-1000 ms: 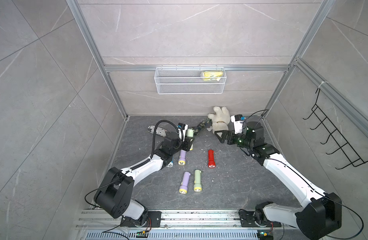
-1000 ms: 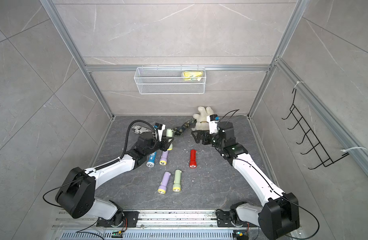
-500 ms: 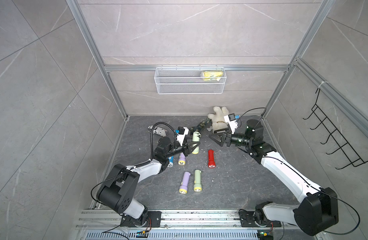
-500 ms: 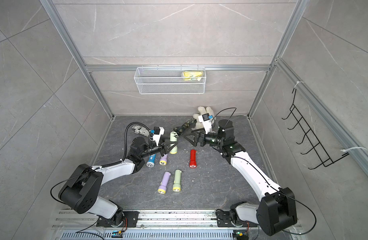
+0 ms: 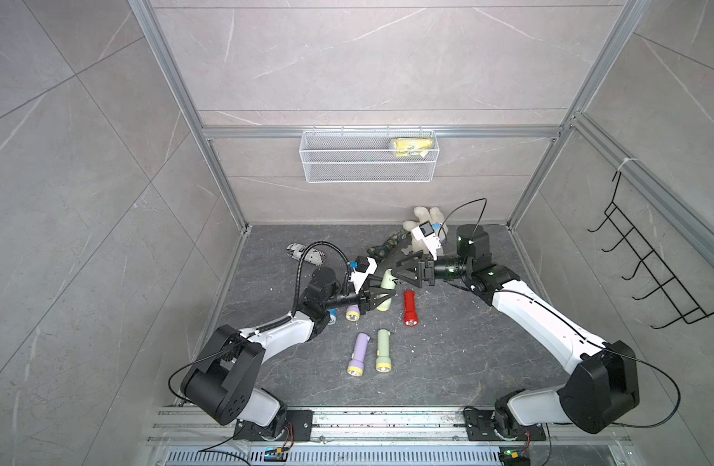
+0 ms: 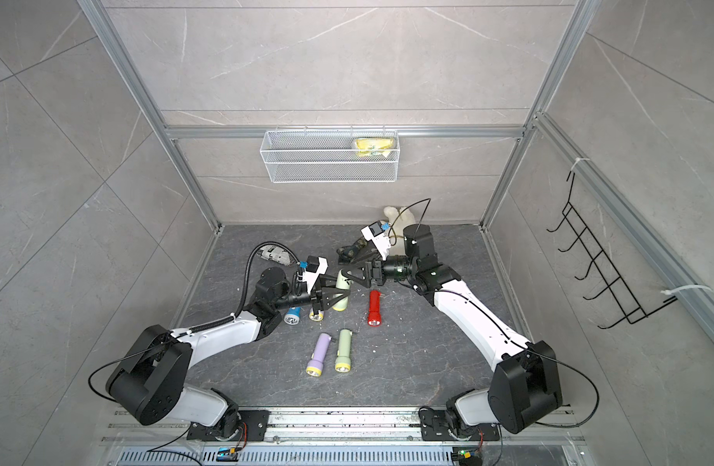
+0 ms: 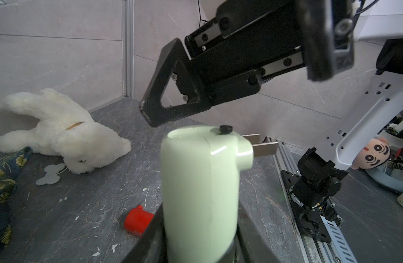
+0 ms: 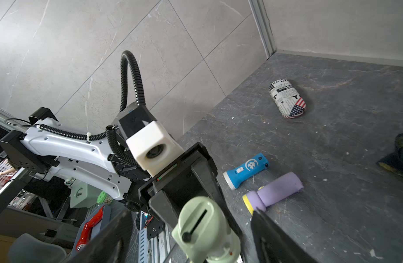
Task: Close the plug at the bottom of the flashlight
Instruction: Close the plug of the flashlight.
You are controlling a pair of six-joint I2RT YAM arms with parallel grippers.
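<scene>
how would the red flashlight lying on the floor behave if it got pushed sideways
Probably rolls: the red flashlight has a round body lying on its side. Its head is wider, so it would likely curve rather than go straight. It looks like hard, glossy plastic, so stiff and perhaps slippery.

The only lettering we can make out stands on the newspaper-print roll (image 8: 288, 99), which lies at about ten o'clock on the worktop (image 5: 448, 363). Black headline type wraps it, of which we read a large "Y", the other letters being too broken or small for whole words, and a stars-and-stripes flag is printed at one end. The blue flashlight (image 8: 246, 170), at about nine o'clock on the worktop, bears a round white emblem beside its switch, a sign carrying no words we can read.
</scene>
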